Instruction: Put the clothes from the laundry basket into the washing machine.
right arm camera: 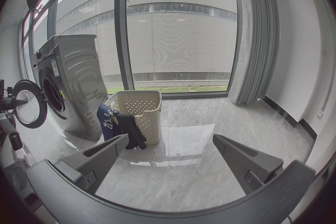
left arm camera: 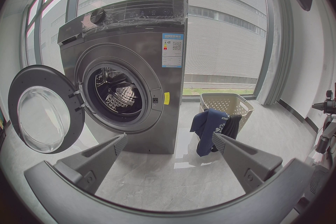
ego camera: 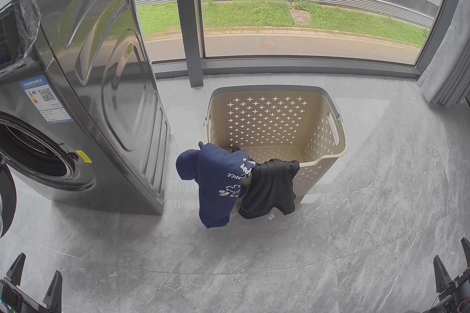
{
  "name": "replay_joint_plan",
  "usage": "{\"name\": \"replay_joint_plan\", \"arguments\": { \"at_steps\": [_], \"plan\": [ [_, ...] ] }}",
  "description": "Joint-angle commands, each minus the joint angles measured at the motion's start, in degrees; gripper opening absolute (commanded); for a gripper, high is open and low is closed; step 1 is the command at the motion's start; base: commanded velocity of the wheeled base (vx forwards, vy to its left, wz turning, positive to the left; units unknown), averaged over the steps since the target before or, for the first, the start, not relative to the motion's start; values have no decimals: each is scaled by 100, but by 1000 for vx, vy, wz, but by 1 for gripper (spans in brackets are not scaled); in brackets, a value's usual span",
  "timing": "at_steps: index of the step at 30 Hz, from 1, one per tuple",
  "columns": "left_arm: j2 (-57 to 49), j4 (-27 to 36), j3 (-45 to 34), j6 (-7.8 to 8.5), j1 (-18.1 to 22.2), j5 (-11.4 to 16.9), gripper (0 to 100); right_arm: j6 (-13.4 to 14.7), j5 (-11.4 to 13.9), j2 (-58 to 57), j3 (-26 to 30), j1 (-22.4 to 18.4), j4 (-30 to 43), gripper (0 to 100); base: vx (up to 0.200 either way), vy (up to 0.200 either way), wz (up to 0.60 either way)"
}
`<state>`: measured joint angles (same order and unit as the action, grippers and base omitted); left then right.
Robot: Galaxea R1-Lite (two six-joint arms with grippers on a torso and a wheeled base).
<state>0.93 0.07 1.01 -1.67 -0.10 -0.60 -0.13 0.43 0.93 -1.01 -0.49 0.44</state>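
Clothes: navy garment and black garment, both draped over the near rim of the laundry basket, well ahead of both pincers. They lie ahead and to the right of the left pincer, ahead and to the left of the right pincer. Both pincers are spread wide and hold nothing. Progress looks like zero: nothing loaded, drum appears empty, door already swung open, so both garments are left to move. The washing machine stands ahead of the left pincer, just beside the basket. Navy piece is thick soft knit with white print, possibly hooded; black piece is thin and limp. Basket is beige rigid plastic, tapered, with star-shaped holes and a slot handle. Machine is grey metal with an embossed side panel, perforated steel drum and round glass-bowl door. Floor is glossy grey stone-look tile.
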Motion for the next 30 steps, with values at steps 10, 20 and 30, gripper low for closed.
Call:
{"name": "replay_joint_plan", "arguments": {
  "at_steps": [10, 20, 30],
  "plan": [
    [-40, 1, -92, 0, 1, -2, 100, -13, 10, -22, 92, 5, -18, 100, 60, 0, 0],
    [-40, -7, -92, -18, 1, -2, 100, -13, 1, -22, 101, -4, -53, 100, 40, 0, 0],
    [-40, -7, -92, -9, 1, -2, 100, -13, -34, -14, 101, -13, -61, 100, 80, 0, 0]
  ]
}}
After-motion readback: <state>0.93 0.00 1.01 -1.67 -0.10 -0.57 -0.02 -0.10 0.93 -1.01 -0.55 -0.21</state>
